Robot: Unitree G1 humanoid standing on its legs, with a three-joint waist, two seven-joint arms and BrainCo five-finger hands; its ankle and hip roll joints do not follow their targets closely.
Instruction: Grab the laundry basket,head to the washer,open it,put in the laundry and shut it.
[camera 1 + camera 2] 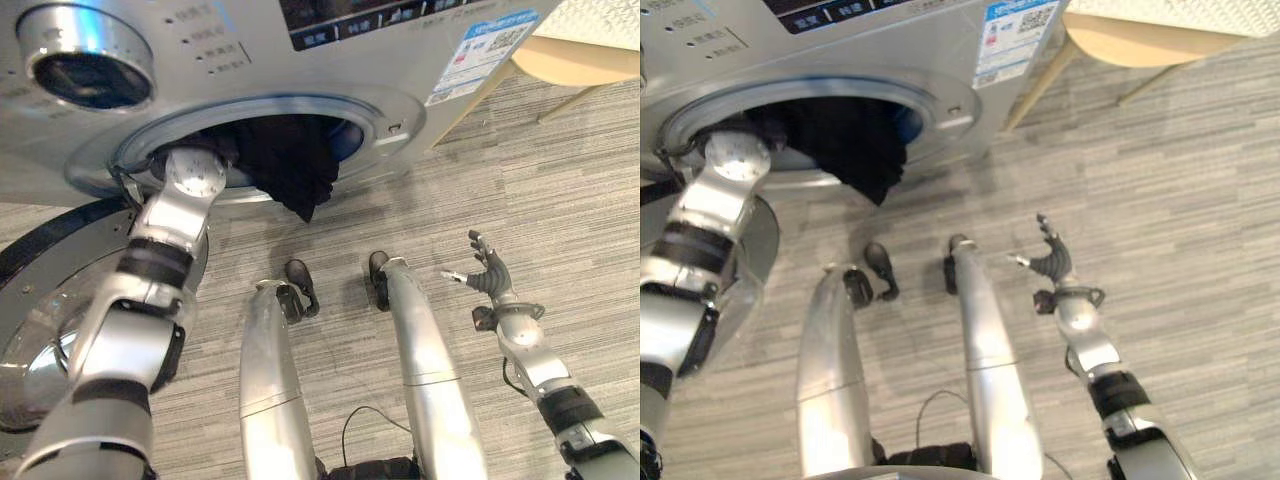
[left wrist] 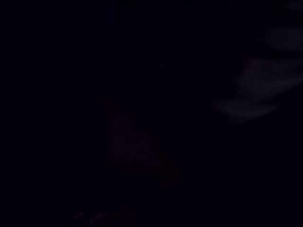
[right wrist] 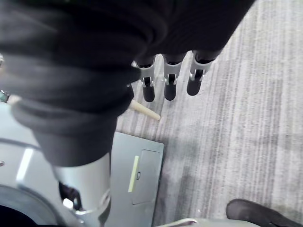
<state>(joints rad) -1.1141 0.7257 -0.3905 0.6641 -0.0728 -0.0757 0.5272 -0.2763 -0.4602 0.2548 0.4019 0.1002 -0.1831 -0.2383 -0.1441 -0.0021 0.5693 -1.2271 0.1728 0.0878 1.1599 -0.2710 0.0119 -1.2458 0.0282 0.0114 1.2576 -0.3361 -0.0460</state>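
1. Washer (image 1: 250,60): silver-grey front loader, round port, door (image 1: 40,300) swung open toward the robot's left, dark rim w/ shiny inner bowl.
2. Laundry (image 1: 290,160): black cloth bunched in the port, one fold drooping over the lower lip, soft and creased. No basket in sight.
3. Left arm goes into the port beside the cloth; left robot hand hidden inside the drum, so can't tell if fingers are open or closed. Left wrist view is near black, maybe drum interior w/ a faint pale patch.
4. Right robot hand (image 1: 488,272) held out over the floor, well apart from the washer, fingers spread and relaxed, holding nothing. In the right wrist view its fingers (image 3: 170,80) point down at the floor.
5. Around: wooden chair (image 1: 570,60) w/ pale seat and slim tan legs, just beside the washer on the robot's right.
6. Labels: blue-white sticker (image 1: 480,55) w/ QR code on washer front; dark panel (image 1: 400,18) w/ white marks, too small to read. Chrome round knob (image 1: 88,55) at top.
7. Floor (image 1: 560,190): grey striped carpet, low-pile texture.
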